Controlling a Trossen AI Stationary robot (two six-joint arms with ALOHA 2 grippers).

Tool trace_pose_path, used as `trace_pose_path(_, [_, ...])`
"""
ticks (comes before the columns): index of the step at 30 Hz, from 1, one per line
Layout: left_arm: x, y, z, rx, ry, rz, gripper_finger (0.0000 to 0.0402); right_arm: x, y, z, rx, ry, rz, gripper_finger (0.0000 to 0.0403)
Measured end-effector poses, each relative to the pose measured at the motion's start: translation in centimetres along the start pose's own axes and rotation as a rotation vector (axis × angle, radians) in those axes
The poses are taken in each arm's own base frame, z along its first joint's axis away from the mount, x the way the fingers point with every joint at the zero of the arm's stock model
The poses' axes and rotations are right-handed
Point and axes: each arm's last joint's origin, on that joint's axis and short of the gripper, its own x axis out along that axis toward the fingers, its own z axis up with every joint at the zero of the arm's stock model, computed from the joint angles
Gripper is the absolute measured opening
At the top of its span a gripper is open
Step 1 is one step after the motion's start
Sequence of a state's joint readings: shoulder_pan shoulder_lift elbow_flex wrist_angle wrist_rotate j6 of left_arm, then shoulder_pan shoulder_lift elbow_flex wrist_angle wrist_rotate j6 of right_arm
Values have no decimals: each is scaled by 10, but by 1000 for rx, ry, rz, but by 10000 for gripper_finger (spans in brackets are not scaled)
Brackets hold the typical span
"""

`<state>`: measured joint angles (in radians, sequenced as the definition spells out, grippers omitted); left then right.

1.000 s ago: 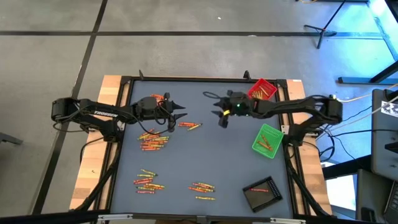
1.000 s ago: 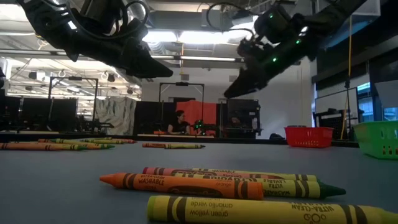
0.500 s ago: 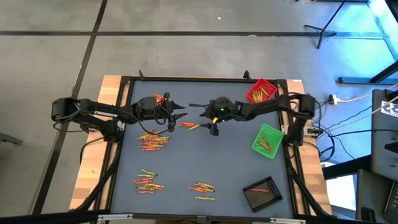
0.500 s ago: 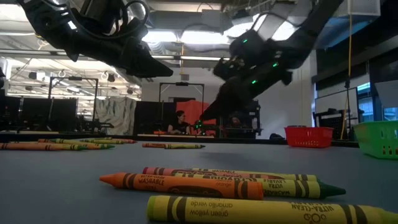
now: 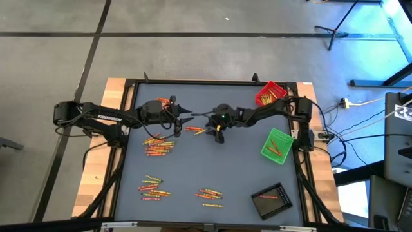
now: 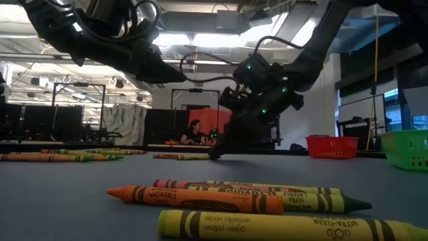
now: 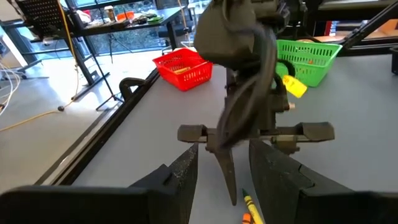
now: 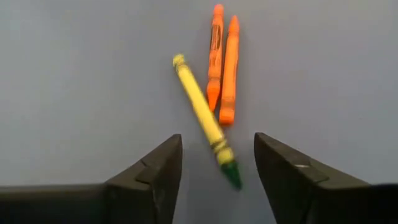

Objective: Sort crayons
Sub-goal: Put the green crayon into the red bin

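Yellow-green and orange crayons lie just ahead of the right gripper (image 8: 214, 165), whose two fingers stand apart with nothing between them, tips low over the grey table (image 5: 212, 167). The yellow-green crayon (image 8: 205, 118) lies slantwise with its dark green tip reaching into the gap between the fingers; two orange crayons (image 8: 222, 62) lie side by side just beyond it, touching its far flank. The step in hand looks like a reach for the next crayon to sort, with the pick not yet made. The next move probably calls for lowering the last bit so the fingers straddle the yellow-green crayon alone, then closing without catching the orange pair.

Away behind this gripper, along its own arm, sit the trays: a red tray (image 5: 271, 94) with yellowish and orange crayons in it, a green tray (image 5: 277, 145) holding a few, and further off a black tray (image 5: 271, 199) with a single reddish one. More loose crayons lie in clusters elsewhere on the table.

Facing it from the other side, the left gripper (image 5: 185, 116) hovers close by, fingers spread and empty.
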<state>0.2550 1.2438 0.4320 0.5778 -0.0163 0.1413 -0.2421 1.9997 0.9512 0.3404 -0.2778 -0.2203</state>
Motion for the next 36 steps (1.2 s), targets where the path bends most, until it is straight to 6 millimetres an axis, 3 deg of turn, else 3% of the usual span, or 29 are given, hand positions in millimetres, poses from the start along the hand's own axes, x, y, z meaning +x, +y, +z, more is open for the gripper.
trace_pose_path(19, [0, 0, 0, 0, 0, -1, 127, 6, 2, -8, -65, 25, 52, 12])
trace_pose_path(29, [0, 0, 0, 0, 0, -1, 127, 6, 21, 0, -134, 34, 49, 20])
trace_pose_path(36, [0, 0, 0, -6, -3, 1, 127, -18, 46, 19, -196, 90, 21, 18])
